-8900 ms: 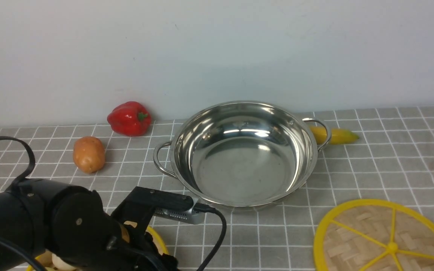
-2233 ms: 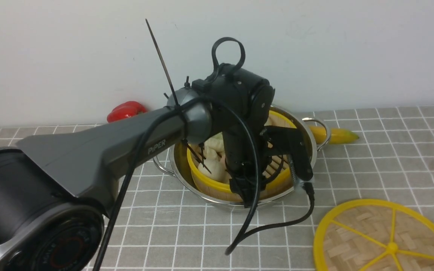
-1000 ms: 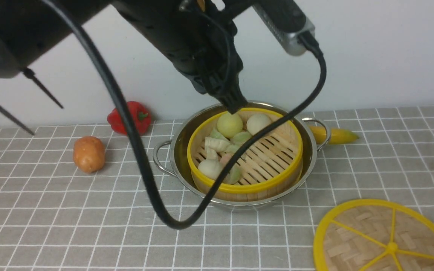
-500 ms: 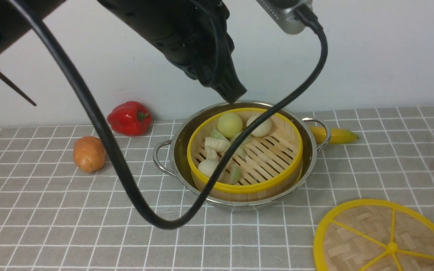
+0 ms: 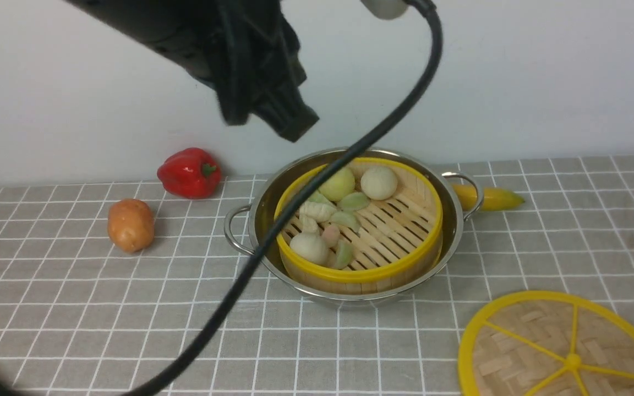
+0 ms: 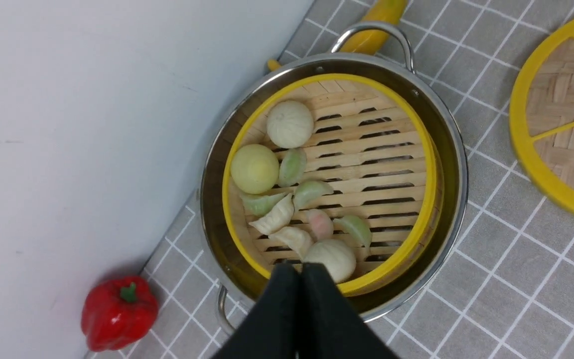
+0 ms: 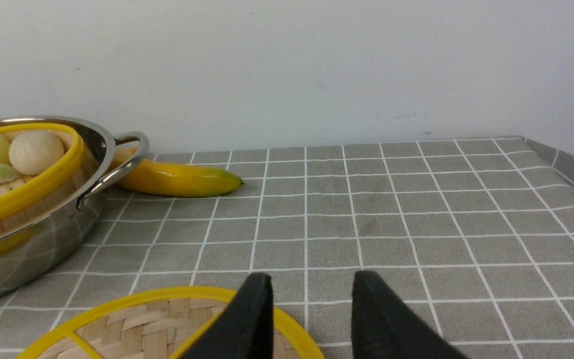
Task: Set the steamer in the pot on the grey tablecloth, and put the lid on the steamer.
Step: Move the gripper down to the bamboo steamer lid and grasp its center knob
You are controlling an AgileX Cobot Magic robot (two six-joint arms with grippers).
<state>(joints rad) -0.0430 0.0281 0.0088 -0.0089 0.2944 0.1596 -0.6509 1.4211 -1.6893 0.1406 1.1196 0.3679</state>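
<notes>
Grey tablecloth [image 5: 75,308] with a white grid covers the whole work surface. Nearest to us, on the right, the lid [image 5: 531,341] lies flat on it, apart from the pot [image 5: 454,220]; the frame edge cuts off its near portion. We see the right gripper [image 7: 312,279] only from its own wrist camera. Its jaws stand apart and empty above the lid's far rim; they do not touch it. A black cable [image 5: 273,236] crosses the front view diagonally and hides a strip of the pot and the steamer [image 5: 383,272]. The steamer sits inside the pot, uncovered, with buns and dumplings [image 5: 378,182] on its slatted floor. The left gripper [image 6: 300,269] hangs above the pot, blurred in the front view; its wrist camera shows both fingers pressed together, holding nothing. Farther left lie a potato [image 5: 130,224] and a red pepper [image 5: 189,172]. A banana [image 5: 493,199] lies behind the pot's right handle, partly hidden by it. A plain white wall [image 5: 515,82] closes the scene.
</notes>
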